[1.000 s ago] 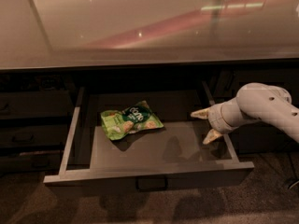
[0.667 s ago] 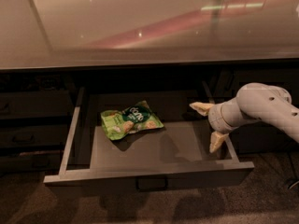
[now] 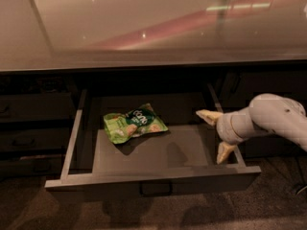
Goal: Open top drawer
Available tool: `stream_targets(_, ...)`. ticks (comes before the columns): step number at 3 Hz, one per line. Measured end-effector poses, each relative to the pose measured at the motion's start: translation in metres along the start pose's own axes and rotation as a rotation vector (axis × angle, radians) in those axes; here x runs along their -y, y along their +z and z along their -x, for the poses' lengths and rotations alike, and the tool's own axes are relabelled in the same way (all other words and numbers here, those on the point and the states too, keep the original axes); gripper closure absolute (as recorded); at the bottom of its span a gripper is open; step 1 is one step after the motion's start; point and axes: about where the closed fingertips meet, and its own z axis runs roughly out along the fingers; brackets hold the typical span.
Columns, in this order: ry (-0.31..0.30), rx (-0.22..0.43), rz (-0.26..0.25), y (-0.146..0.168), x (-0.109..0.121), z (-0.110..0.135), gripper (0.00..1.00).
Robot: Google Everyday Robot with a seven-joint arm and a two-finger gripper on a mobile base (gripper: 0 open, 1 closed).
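Claw [image 3: 210, 137] spread wide by right wall of open top drawer [image 3: 153, 177]; snack bag [image 3: 134, 126] inside.

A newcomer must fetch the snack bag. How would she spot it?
Below the glossy counter, the top drawer stands pulled out, the open gripper at its right wall. Left of centre on its grey floor lies the bag: crumpled, bright green, the only thing lying there.

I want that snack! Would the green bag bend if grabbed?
Probably floppy: the green bag looks crinkled and puffy. Likely light, so a push might slide it across the top drawer floor. The claw, open by the drawer's side wall, isn't touching it.
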Motion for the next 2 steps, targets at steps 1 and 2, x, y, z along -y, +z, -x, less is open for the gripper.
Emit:
stream_targets(1,-0.048,0.067,0.011,0.001,-0.046,0.0195,0.0)
stream_targets(2,-0.065,0.071,0.022,0.0033,-0.0555,0.0269,0.0)
